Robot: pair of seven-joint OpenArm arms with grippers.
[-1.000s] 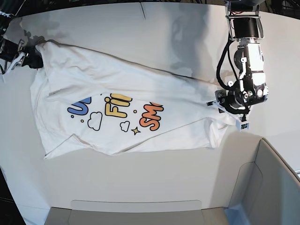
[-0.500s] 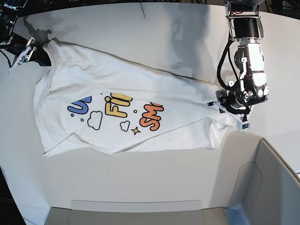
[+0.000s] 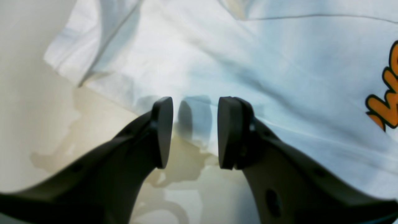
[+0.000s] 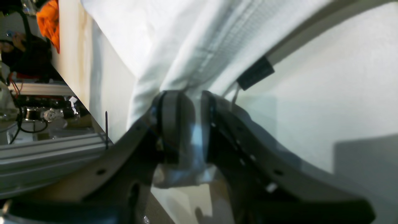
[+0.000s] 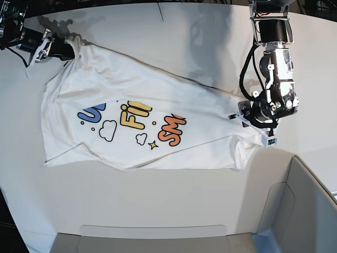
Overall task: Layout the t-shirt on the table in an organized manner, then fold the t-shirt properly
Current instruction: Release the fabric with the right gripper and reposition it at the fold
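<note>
The white t-shirt (image 5: 158,100) lies spread slantwise on the table (image 5: 184,37), with its blue, yellow and orange print facing up. At the far left, my right gripper (image 5: 64,50) is shut on a bunched corner of the shirt. In the right wrist view, cloth is pinched between the fingers of the right gripper (image 4: 192,124), and the black neck tag (image 4: 255,73) sits close beside them. My left gripper (image 5: 256,125) hangs over the shirt's right end. In the left wrist view the left gripper (image 3: 194,130) stands open, the t-shirt (image 3: 248,62) edge lying just beyond its tips.
A grey-white bin wall (image 5: 305,200) rises at the near right corner. A flat pale panel (image 5: 152,234) runs along the near edge. Past the table's left edge, in the right wrist view, are metal rails (image 4: 46,146) and orange clutter (image 4: 46,21).
My right gripper has carried the shirt's corner toward the far edge and a little right, drawing the cloth's left side up. The left gripper has barely shifted.
</note>
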